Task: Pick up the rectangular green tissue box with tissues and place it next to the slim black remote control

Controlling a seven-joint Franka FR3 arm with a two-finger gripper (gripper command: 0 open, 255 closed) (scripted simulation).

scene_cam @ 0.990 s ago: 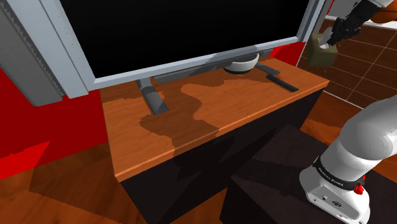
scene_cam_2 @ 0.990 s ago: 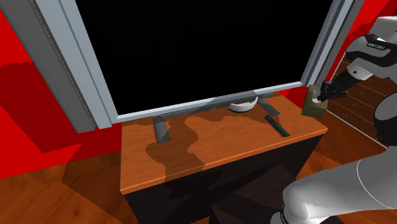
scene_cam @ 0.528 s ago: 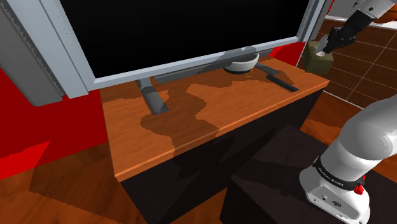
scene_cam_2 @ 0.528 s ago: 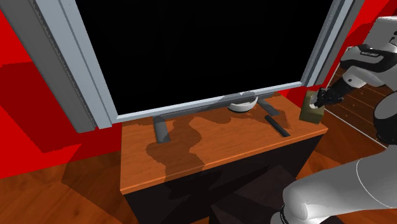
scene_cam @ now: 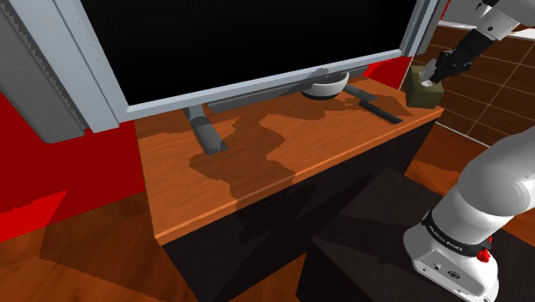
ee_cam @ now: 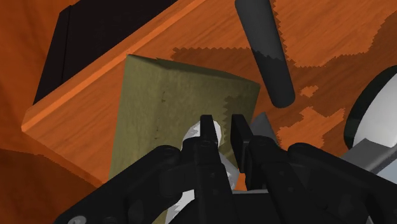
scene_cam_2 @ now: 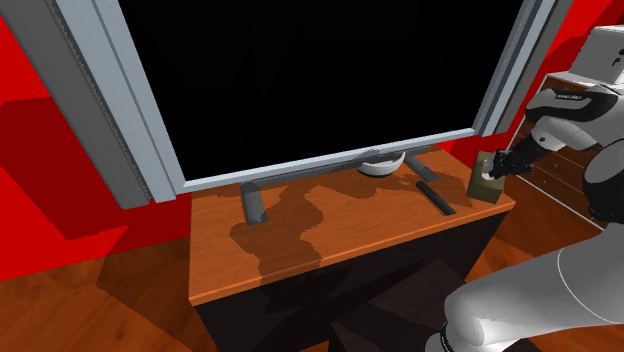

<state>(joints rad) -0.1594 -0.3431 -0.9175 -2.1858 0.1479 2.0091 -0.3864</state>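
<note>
An olive-green tissue box (scene_cam: 423, 88) (scene_cam_2: 485, 183) hangs at the wooden table's (scene_cam: 257, 172) end on the shoulder view's right. My black gripper (scene_cam: 434, 75) (scene_cam_2: 498, 170) comes down on its top, shut on the white tissue tuft and the box's top. In the wrist view the fingers (ee_cam: 207, 130) clasp the white tuft above the green box (ee_cam: 165, 108), which sits over the table's corner. The slim black remote (scene_cam: 380, 109) (scene_cam_2: 435, 196) (ee_cam: 266, 51) lies on the table just beside the box. Whether the box touches the tabletop I cannot tell.
A large TV with a black screen (scene_cam: 257, 43) stands on grey legs (scene_cam: 204, 133) along the table's back. A grey-white bowl (scene_cam: 327, 84) (scene_cam_2: 381, 165) sits under the screen near the remote. A brown cabinet stands beyond the table's end.
The gripper has carried the tissue box down and inward, from beyond the table's end to over its corner beside the remote.
</note>
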